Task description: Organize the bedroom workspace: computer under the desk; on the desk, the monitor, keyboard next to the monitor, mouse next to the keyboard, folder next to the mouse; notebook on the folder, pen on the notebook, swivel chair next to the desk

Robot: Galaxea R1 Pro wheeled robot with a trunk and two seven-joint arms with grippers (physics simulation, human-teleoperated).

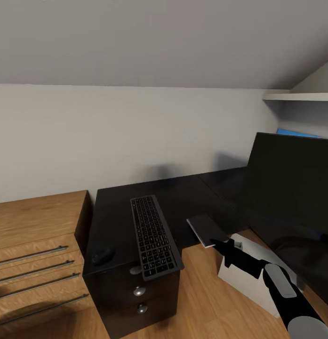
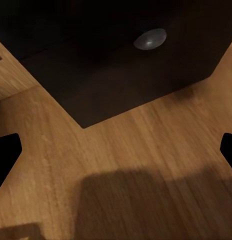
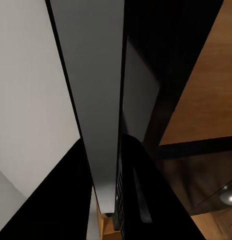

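Black desk (image 1: pixel 192 197), grey notebook (image 1: pixel 207 229)

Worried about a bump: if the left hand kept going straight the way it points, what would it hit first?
Most likely the wood floor, right in front of the black drawer unit with its silver knob. Depth is unclear, so the drawer unit's base could come first.

Right gripper (image 1: pixel 219 243) grips notebook (image 1: pixel 206 230) beside keyboard (image 1: pixel 153 236).

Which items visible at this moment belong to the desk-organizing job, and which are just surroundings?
Job items:
desk
keyboard, overhanging the desk's front edge
mouse
monitor
notebook, held by the right tool
computer, on the floor

Surroundings:
wooden drawer unit
wall shelf
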